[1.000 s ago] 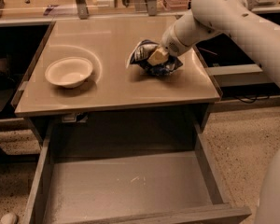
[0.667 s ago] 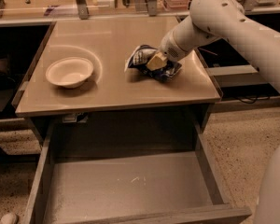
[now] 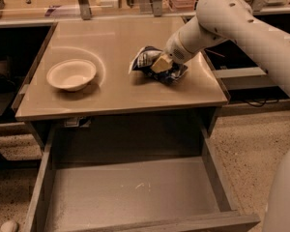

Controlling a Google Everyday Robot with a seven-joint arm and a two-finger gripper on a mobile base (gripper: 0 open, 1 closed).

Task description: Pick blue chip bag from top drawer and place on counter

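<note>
The blue chip bag [image 3: 174,73] lies crumpled on the right part of the beige counter [image 3: 116,37]. My gripper [image 3: 160,64] reaches in from the upper right and is opening at the bag's top, with a tan fingertip [image 3: 159,63] showing against the foil. The bag's underside rests on or just above the counter. The top drawer [image 3: 130,192] is pulled wide open below the counter's front edge, and its grey floor holds nothing but dust.
A white round bowl [image 3: 71,74] stands on the counter's left part. A wooden bench with metal posts [image 3: 82,1] runs along the back. My pale arm [image 3: 261,33] fills the right side. Speckled floor lies to the right of the drawer.
The gripper has come down slightly over the counter. The bowl and the drawer have not moved.
</note>
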